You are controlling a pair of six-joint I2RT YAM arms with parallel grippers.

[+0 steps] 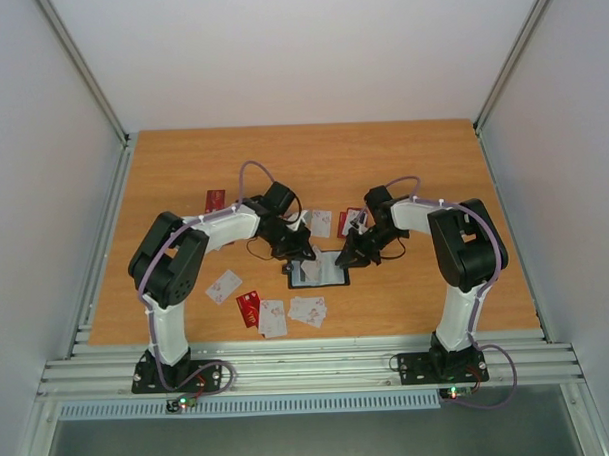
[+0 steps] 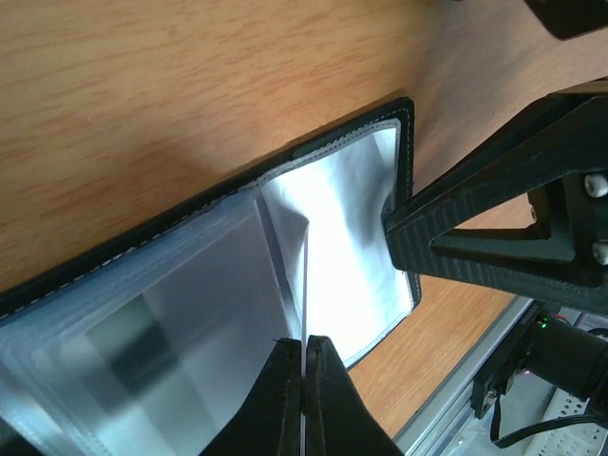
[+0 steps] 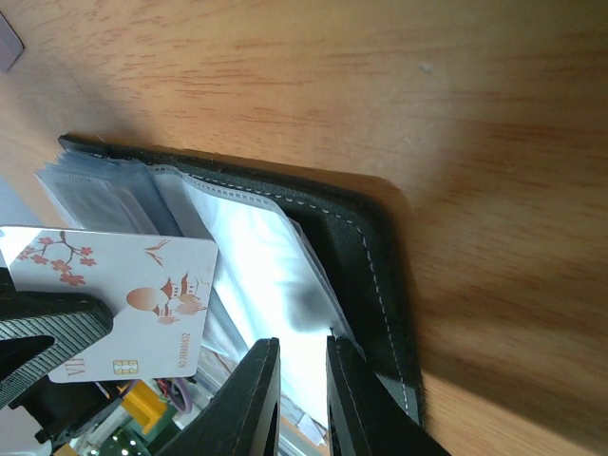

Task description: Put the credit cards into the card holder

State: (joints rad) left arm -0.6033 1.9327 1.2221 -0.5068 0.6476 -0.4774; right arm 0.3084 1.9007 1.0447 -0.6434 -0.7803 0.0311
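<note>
L end effector (image 2: 302,340) is fully closed, pinching one credit card (image 3: 123,304) (white w/ red blossom print) upright over the open card holder (image 3: 366,247). R end effector (image 3: 304,342) is sitting w/ jaws a slit apart, clamping the holder's right flap at its edge afaict, pinning it open. Holder is lying flat mid-surface (image 1: 412,164) between the two arms, clear sleeves fanned on the half away from R's grip.

Step in hand, imo: I'm feeding this card into a sleeve, and it isn't looking seated yet. Next move is calling for the card's lower edge lined up w/ a sleeve mouth, then a straight push in w/ the flap pinned.

View diffs: L wrist is showing the card edge-on only, as a thin pale line, plus R's finger on the flap. R wrist is giving me the card's face and chip. Only the top cam is showing the remaining cards (image 1: 307,310) lying loose around the holder, but there the arms are hiding the insertion.
</note>
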